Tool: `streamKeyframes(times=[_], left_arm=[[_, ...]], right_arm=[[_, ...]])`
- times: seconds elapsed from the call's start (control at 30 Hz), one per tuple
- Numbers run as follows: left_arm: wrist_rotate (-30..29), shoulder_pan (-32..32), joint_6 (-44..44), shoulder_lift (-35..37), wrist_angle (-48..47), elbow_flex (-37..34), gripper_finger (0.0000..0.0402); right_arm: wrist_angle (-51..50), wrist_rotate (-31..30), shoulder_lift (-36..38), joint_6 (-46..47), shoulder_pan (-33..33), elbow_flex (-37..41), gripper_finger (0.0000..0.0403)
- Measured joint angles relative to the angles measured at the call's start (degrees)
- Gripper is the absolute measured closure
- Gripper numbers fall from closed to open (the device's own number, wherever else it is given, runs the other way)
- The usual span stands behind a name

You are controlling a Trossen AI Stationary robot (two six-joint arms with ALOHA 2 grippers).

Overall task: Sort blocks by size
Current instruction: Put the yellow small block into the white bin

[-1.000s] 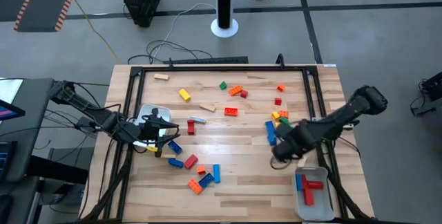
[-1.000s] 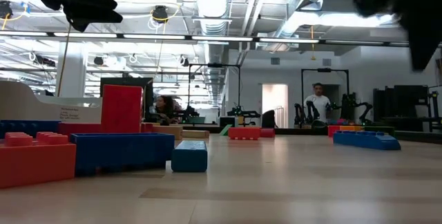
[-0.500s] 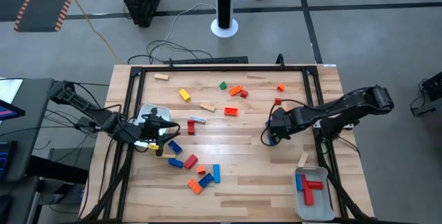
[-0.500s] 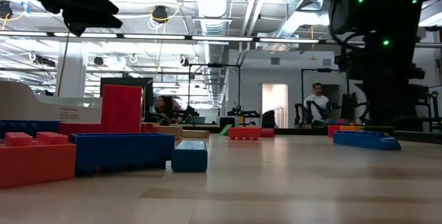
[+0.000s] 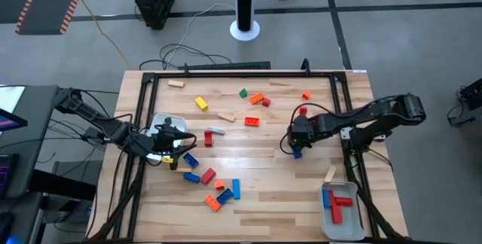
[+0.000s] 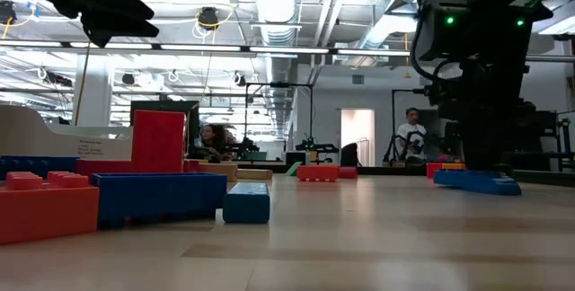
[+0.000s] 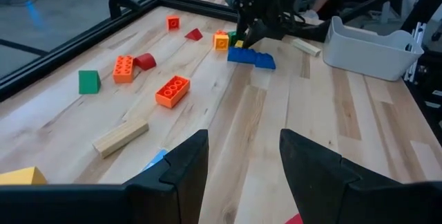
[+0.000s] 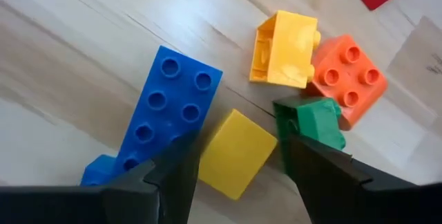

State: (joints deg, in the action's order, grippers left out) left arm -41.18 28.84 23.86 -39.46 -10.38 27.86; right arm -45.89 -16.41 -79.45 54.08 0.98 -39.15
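Coloured blocks lie scattered on the wooden table (image 5: 256, 161). My right gripper (image 5: 296, 146) points down, open, over a cluster right of centre. In the right wrist view its fingers stand on either side of a yellow block (image 8: 235, 151). A long blue brick (image 8: 162, 110) lies beside one finger and a green block (image 8: 314, 120) beside the other; an orange block (image 8: 345, 79) and a second yellow block (image 8: 286, 48) lie beyond. I cannot tell whether the fingers touch any block. My left gripper (image 5: 181, 142) hovers open and empty over the table's left side (image 7: 242, 155).
A white tray (image 5: 343, 212) at the near right corner holds red and blue blocks. More blocks (image 5: 208, 175) lie near my left gripper and toward the far edge (image 5: 251, 120). Black frame rails (image 5: 143, 108) border the table. A person (image 6: 411, 138) stands in the room beyond.
My right gripper has swung from beside the near-right tray toward the table's far edge and a little left, sunk down and tipped more steeply, ending over the block cluster. My left gripper has kept still.
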Motion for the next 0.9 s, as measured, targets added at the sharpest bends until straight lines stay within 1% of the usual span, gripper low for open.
streamKeyframes(times=[0.17,0.43,0.6,0.8,0.9], left_arm=[[-0.01,0.00,0.00,0.00,-0.35,-0.02,0.0227],[0.01,0.00,0.07,0.00,-0.71,-0.07,0.0227],[0.01,0.00,0.17,-0.01,-0.73,-0.07,0.0227],[0.01,0.00,0.68,-0.01,-0.73,-0.07,0.0227],[0.01,0.00,0.59,-0.04,-0.71,-0.07,0.0227]], right_arm=[[-0.25,1.59,-2.74,-0.38,-0.06,0.31,0.0153],[-0.02,2.80,-3.42,-1.09,0.10,0.10,0.0164],[-0.12,3.22,-3.47,-2.37,0.03,0.14,0.0191],[0.96,3.29,-3.50,-4.64,0.05,0.12,0.0246],[1.95,3.54,-3.49,-6.78,0.75,-0.37,0.0250]])
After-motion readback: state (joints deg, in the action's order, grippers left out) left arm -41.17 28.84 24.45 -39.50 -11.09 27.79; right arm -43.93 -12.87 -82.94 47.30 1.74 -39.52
